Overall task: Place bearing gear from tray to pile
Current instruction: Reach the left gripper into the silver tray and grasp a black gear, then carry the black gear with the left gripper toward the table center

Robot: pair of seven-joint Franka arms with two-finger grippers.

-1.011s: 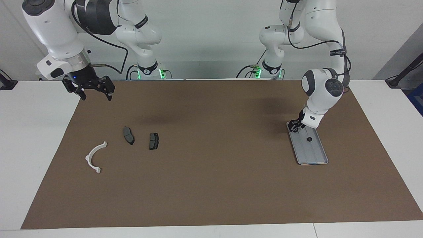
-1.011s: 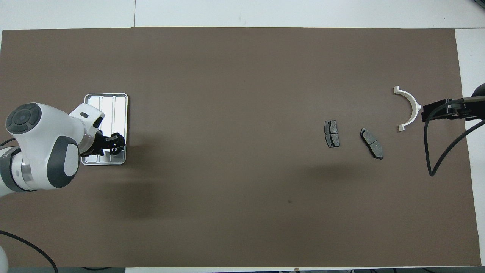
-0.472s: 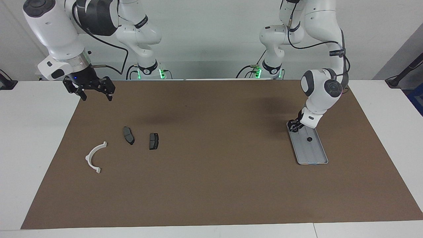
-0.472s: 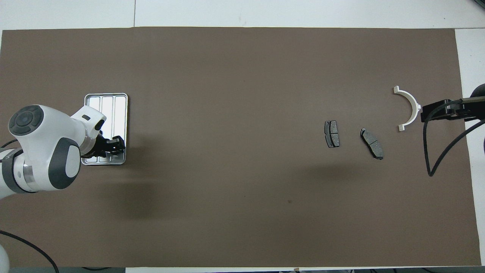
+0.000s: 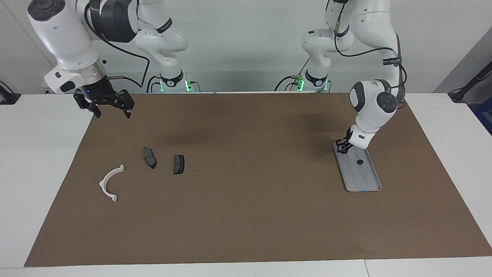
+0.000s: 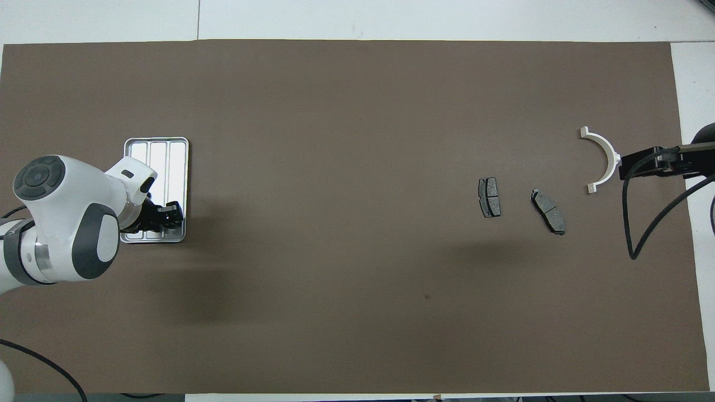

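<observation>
I have the left claw (image 5: 341,146) down at the end of the tray (image 5: 365,181) nearest the robots, tips low over the tray floor. Its fingers are pinching something; what it is I cannot tell from here. A small dark part (image 5: 359,162), which I take to be the bearing gear, sits on the tray floor a little farther from the robots than the claw, and appears apart from it. From overhead the white wrist hides that stretch of the tray, so I cannot confirm it there.

The tray lies at the left arm's end of the desk (image 5: 246,215), so that arm does the picking. The pile is well apart, at the right arm's end: a white half-ring bracket (image 5: 109,183) and two dark brake pads (image 5: 149,157) (image 5: 178,164), lying loose with gaps between them where the gear could go.

The right claw (image 5: 111,109) waits in the air over the mat's side edge, near the white bracket, fingers spread, holding nothing.
</observation>
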